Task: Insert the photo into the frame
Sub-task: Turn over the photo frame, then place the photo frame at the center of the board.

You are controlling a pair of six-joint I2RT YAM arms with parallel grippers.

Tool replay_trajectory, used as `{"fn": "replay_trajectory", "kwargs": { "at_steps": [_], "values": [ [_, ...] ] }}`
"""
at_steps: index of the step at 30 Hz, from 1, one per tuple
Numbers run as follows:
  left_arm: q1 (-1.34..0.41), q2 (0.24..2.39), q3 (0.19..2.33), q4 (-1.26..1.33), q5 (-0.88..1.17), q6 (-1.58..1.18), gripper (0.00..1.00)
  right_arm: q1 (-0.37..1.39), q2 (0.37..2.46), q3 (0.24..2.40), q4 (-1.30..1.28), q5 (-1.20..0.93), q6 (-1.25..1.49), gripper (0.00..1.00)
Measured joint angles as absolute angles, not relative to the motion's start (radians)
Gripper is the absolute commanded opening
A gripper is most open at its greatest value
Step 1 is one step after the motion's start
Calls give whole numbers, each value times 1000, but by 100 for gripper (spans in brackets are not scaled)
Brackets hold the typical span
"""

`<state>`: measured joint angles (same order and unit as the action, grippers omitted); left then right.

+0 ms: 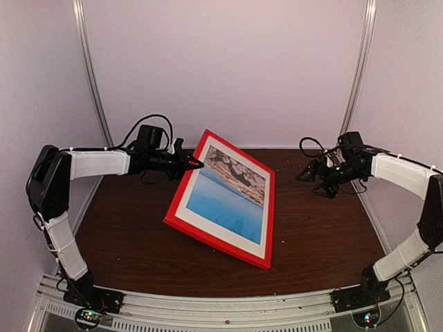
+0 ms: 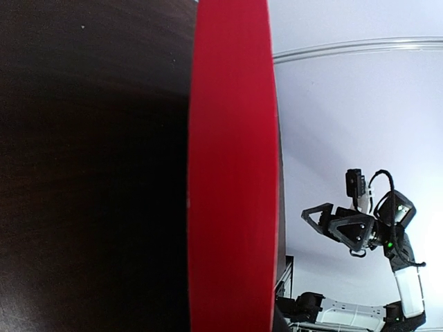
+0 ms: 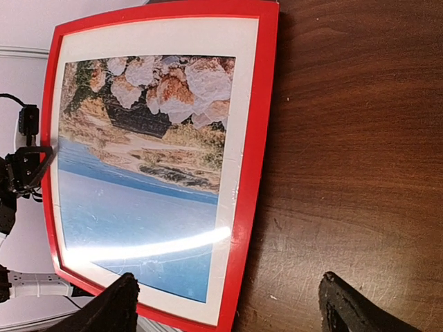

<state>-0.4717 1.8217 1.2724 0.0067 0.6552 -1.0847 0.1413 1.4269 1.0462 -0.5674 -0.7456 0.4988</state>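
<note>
At the far left, the left arm reaches in from its base along the white wall, and its end effector (image 1: 191,164) is clenched on the left long edge of the frame (image 1: 216,242), near that edge's far corner. In the left wrist view the same edge fills the middle as a broad glossy red band (image 2: 232,173), with the dark brown desk (image 2: 83,138) to its left. The frame sits left of the middle of the desk (image 1: 332,235), turned at an angle and tilted. Its gripped left side looks lifted, while its right side lies lower, toward the wood. It faces up with its red front showing. Inside the red border is a white mat (image 1: 185,200), and the photo (image 1: 225,197) shows in the mat's window. It has tan-brown rocks at the far end and bright blue at the near end. The right wrist view shows the whole front: the red frame (image 3: 266,104), the mat (image 3: 246,90) and the photo (image 3: 138,173), with a streak of glare across the blue. The left end effector (image 3: 28,162) meets the frame's outer edge on the left side. To the right of the frame is bare desk (image 3: 360,138). Farther right, well apart from the frame, the right end effector (image 1: 308,173) hangs above the desk, released, with its jaws spread wide and nothing between them. Its two dark fingertips (image 3: 121,301) show at the bottom of its own view, and it also appears in the left wrist view (image 2: 315,216).
</note>
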Motion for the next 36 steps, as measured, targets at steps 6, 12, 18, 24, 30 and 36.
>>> {"fn": "replay_trajectory", "kwargs": {
  "at_steps": [6, 12, 18, 24, 30, 36],
  "values": [
    [-461, 1866, 1221, 59, 681, -1083, 48, 187, 1502, 1035, -515, -684, 496, 89],
    [-450, 1917, 1178, 52, 682, -1052, 55, 219, 1611, 1035, -457, -639, 495, 89],
    [-435, 1985, 1165, 51, 673, -1019, 59, 240, 1678, 1042, -418, -605, 495, 89],
    [-424, 2014, 1164, -15, 616, -950, 62, 250, 1724, 1066, -403, -582, 492, 89],
    [-419, 1977, 1172, -138, 491, -828, 65, 265, 1780, 1156, -406, -533, 458, 92],
    [-427, 1815, 1113, -271, 315, -706, 67, 286, 1876, 1298, -412, -494, 414, 96]
  ]
}}
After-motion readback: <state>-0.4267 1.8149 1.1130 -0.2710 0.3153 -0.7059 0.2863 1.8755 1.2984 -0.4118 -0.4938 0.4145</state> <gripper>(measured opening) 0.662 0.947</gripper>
